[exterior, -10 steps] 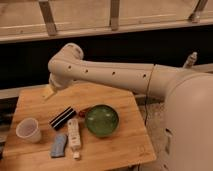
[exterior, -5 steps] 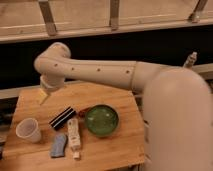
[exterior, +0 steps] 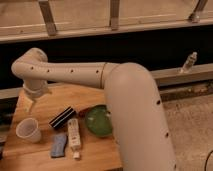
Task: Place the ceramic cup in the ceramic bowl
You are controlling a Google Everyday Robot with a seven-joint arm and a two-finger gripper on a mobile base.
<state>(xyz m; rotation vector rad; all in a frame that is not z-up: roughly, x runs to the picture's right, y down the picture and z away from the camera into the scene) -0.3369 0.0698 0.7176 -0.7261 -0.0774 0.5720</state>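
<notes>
The white ceramic cup (exterior: 28,130) stands upright at the front left of the wooden table (exterior: 60,97). The green ceramic bowl (exterior: 98,121) sits at the table's right side, partly covered by my arm. My gripper (exterior: 31,103) hangs at the end of the arm over the table's left side. It is behind and above the cup, apart from it, and holds nothing that I can see.
A black block (exterior: 62,117), a white remote-like stick (exterior: 74,135) and a blue object (exterior: 58,145) lie between the cup and the bowl. A small bottle (exterior: 188,62) stands on the ledge at right. A dark wall runs behind the table.
The arm has swung further left and down, bringing the gripper from the table's back edge to above its left side, closer to the cup. The objects have not moved.
</notes>
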